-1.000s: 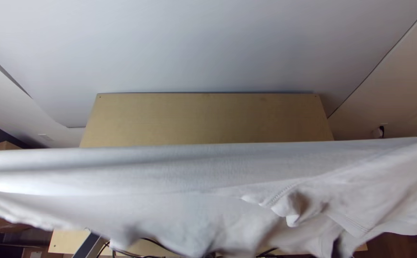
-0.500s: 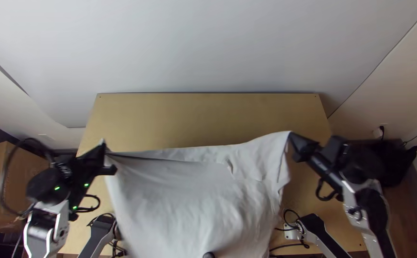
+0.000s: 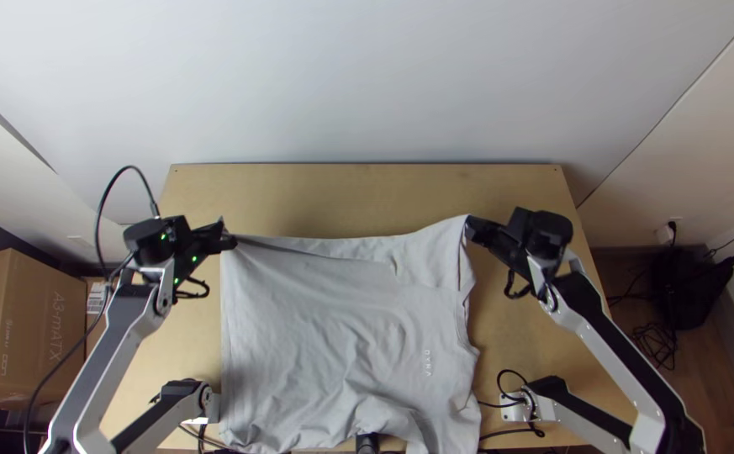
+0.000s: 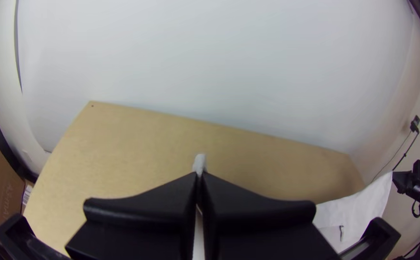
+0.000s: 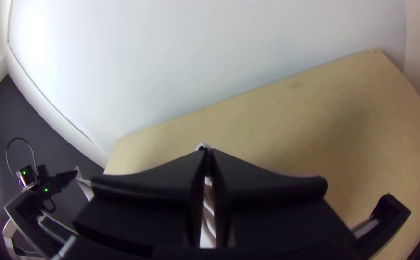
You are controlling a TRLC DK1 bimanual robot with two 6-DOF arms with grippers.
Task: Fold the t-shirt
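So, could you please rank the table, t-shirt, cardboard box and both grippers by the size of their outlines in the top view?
1. Table
2. T-shirt
3. Cardboard box, cut off by the view's edge
4. Left gripper and right gripper: too alike to rank

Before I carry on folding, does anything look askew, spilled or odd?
Yes: the t-shirt is stretched between the left hand and right hand, but its near end is crumpled, uneven and partly past the near edge of the table, which looks askew for folding. I see no spill.
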